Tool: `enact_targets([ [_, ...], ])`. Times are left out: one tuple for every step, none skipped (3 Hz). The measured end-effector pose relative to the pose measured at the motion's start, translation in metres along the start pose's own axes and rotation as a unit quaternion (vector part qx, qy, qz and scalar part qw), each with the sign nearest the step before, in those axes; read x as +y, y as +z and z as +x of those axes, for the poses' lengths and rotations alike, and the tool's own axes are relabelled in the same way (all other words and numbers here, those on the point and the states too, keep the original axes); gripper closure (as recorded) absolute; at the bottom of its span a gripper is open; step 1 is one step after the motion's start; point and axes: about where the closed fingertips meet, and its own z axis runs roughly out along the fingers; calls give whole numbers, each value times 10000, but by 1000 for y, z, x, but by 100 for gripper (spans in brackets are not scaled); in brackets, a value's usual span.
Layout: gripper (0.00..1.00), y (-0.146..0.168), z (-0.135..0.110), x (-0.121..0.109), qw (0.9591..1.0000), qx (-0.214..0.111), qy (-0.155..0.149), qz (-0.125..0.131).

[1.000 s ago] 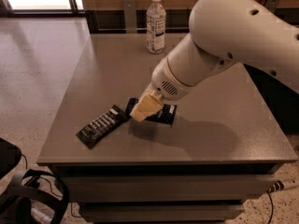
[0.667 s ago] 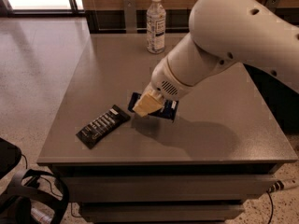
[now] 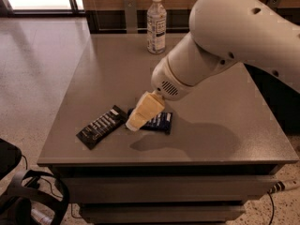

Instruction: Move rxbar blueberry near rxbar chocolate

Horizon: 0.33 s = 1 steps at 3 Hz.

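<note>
The rxbar blueberry (image 3: 160, 122), a short navy-blue bar, lies flat on the grey table (image 3: 211, 125) near the front middle. Its left end is hidden under my gripper (image 3: 140, 112), whose cream tip comes down onto it from the upper right. The rxbar chocolate (image 3: 101, 126), a longer black bar with rows of white text, lies at an angle just left of the blue bar, its near end a small gap from my gripper's tip. My large white arm (image 3: 225, 46) covers the right rear of the table.
A clear water bottle (image 3: 156, 23) with a white cap stands upright at the back of the table. The table's front edge (image 3: 159, 162) is close below both bars. Black cables (image 3: 33, 196) lie on the floor at the lower left.
My gripper has opened fully but has hardly moved. The rxbar blueberry has shifted a little down and to the left. The chocolate bar has not moved.
</note>
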Motion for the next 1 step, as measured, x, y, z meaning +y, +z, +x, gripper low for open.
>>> enact_targets([
  [0,0,0,0,10000,0,-1,0],
])
